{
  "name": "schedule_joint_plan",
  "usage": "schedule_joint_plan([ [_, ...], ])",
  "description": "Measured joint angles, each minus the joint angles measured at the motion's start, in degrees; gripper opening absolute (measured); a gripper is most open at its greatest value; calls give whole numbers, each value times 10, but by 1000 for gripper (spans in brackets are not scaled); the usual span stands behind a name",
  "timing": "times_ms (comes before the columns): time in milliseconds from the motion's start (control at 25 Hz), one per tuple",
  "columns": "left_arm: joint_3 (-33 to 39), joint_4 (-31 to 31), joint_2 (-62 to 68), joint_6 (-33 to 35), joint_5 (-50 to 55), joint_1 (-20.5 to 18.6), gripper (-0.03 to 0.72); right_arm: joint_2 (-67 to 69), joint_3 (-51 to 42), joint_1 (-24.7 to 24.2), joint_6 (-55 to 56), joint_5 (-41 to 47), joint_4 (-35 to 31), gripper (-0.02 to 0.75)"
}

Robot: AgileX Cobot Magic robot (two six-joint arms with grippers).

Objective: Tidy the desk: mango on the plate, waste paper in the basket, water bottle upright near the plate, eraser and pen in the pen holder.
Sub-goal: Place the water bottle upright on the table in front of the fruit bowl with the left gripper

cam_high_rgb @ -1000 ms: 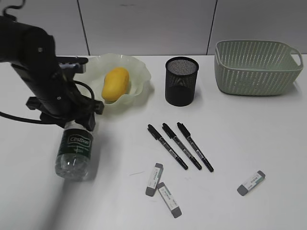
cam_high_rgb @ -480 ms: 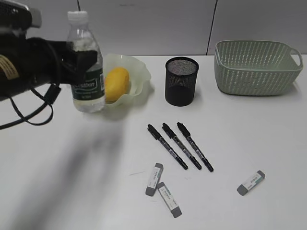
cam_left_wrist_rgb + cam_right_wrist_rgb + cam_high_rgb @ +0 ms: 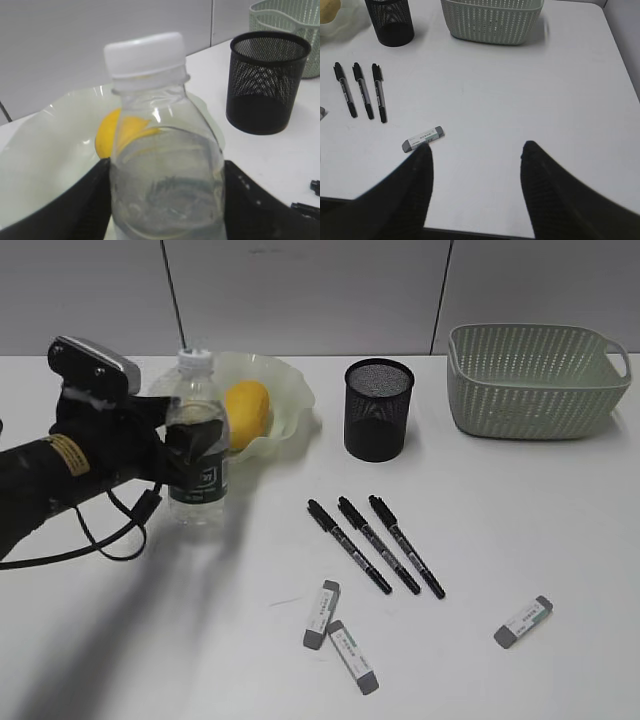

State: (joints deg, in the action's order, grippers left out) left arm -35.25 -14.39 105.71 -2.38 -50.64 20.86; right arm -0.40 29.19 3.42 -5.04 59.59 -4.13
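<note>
Left tool [image 3: 190, 460] grips the bottle [image 3: 197, 440], which a second ago lay flat and now stands upright just beside the plate [image 3: 290, 390] holding the mango [image 3: 245, 412]. We judge that step nearly done. Right tool [image 3: 476, 165] hangs wide, empty.

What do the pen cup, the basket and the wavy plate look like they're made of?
Pen holder: black metal mesh by the look, matte; light shows through its fine grid. Basket: pale grey-green moulded plastic, probably; the woven pattern is perforated and uniform. Plate: translucent pale green, glossy, so glass or plastic; I cannot tell which.
</note>
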Motion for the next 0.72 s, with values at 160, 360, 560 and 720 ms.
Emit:
schedule_joint_plan([
  [160, 41, 1, 16, 1, -66, 0, 461, 0, 0, 0, 0, 0, 0, 447],
  [360, 102, 1, 20, 2, -156, 0, 463, 0, 0, 0, 0, 0, 0, 447],
  [560, 135, 4, 18, 2, -191, 0, 540, 0, 0, 0, 0, 0, 0, 447],
  [720, 139, 1, 13, 2, -190, 0, 556, 0, 0, 0, 0, 0, 0, 447],
])
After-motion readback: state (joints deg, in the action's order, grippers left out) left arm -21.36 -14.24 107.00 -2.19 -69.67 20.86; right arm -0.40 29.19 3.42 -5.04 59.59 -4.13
